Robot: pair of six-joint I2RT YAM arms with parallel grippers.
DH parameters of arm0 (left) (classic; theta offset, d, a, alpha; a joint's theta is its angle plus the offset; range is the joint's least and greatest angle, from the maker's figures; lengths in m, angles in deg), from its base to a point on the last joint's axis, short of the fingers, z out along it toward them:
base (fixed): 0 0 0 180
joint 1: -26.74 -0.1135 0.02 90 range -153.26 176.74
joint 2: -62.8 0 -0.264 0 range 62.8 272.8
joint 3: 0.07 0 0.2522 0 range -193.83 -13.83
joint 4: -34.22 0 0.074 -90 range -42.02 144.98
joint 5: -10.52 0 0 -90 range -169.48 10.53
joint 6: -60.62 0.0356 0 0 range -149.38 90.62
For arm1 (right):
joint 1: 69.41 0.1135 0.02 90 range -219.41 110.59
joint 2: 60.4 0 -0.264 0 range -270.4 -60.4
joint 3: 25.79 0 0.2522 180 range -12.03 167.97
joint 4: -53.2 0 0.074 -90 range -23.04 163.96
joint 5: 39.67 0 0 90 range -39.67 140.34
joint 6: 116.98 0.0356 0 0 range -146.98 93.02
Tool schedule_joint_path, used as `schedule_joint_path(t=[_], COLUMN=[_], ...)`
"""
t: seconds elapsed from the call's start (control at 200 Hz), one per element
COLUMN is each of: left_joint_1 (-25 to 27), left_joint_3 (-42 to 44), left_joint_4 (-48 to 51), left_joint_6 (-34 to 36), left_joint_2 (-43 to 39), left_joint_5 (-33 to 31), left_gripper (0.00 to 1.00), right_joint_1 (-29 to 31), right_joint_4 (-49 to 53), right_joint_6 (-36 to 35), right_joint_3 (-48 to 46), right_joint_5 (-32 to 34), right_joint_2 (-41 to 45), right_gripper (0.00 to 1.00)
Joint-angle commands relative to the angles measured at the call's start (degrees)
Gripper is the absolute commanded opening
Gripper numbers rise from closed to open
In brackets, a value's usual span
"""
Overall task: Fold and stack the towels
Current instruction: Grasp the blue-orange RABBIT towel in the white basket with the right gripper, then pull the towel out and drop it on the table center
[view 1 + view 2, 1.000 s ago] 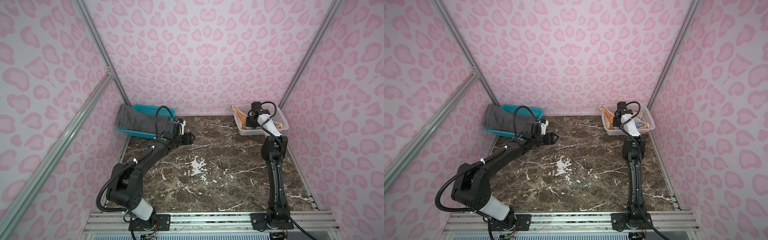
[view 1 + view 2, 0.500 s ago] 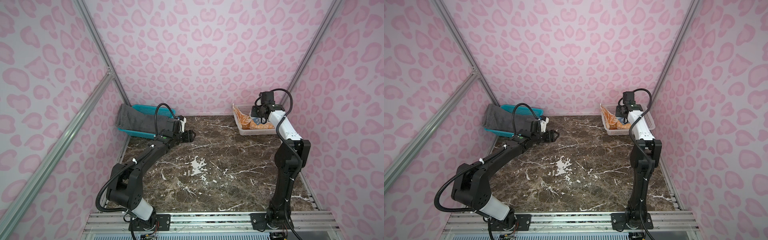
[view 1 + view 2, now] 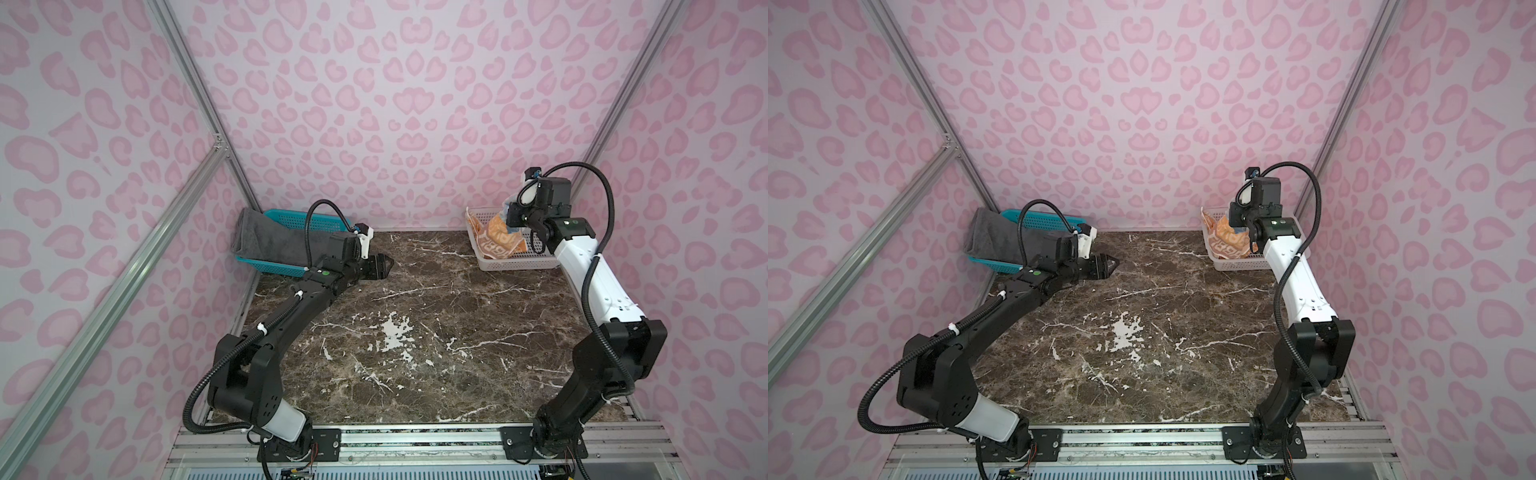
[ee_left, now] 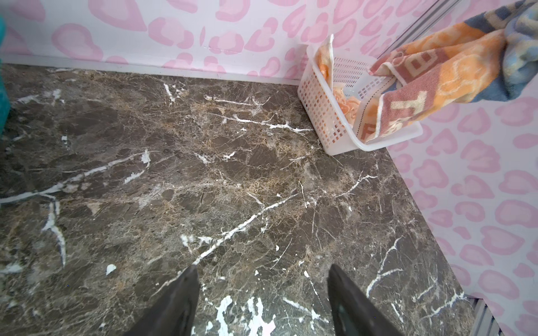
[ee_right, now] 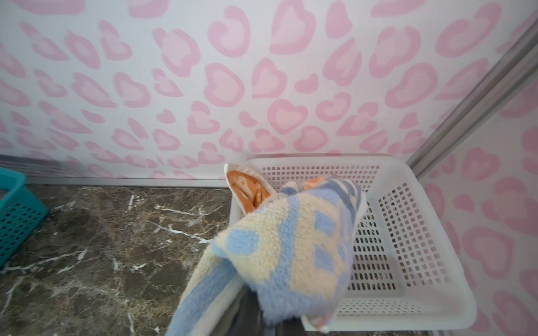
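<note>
In both top views my right gripper (image 3: 513,216) (image 3: 1237,216) hangs above the white basket (image 3: 519,262), shut on the multicolour block-lettered towel (image 3: 498,243) (image 4: 431,78). That towel's lower end still trails into the basket. In the right wrist view its blue and cream pile (image 5: 291,247) covers the fingers. An orange towel (image 4: 345,104) (image 5: 247,186) lies inside the basket with one corner up. The dark grey towel (image 3: 266,237) (image 3: 992,237) drapes over the teal basket (image 3: 274,266). My left gripper (image 3: 388,262) (image 4: 262,269) is open and empty, well above the marble beside the teal basket.
The marble tabletop (image 3: 415,332) is walled in by pink patterned panels on three sides. The teal basket stands at the back left corner and the white basket (image 3: 1246,264) at the back right. Metal rails (image 3: 374,440) run along the front edge.
My right arm has swung up and back out of the white basket, lifting the multicolour towel with it. The left gripper has risen slightly and stays open.
</note>
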Motion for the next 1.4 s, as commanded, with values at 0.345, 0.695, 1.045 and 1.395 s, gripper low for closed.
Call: schedule_joint_path(t=[0.345,0.695,1.045,1.395], left_joint_1=[-5.1,-7.0,-7.1,-7.1], left_joint_3=[2.9,7.0,8.6,8.9], left_joint_4=[4.9,11.5,11.4,12.0], left_joint_6=[3.6,5.4,1.7,2.3], left_joint_2=[-12.3,-17.2,-12.4,-10.6], left_joint_5=[-0.5,-0.4,-0.1,0.1], left_gripper=[0.72,0.72,0.71,0.71], right_joint_1=[16.5,25.2,28.8,27.3], right_joint_4=[14.2,19.5,16.9,9.8], right_joint_6=[-14.0,-9.5,-1.9,1.2], right_joint_3=[2.1,-8.5,5.4,3.0], right_joint_5=[-18.9,-13.8,-22.4,-22.1], right_joint_2=[8.1,12.6,-15.1,-13.9], right_gripper=[0.00,0.00,0.10,0.71])
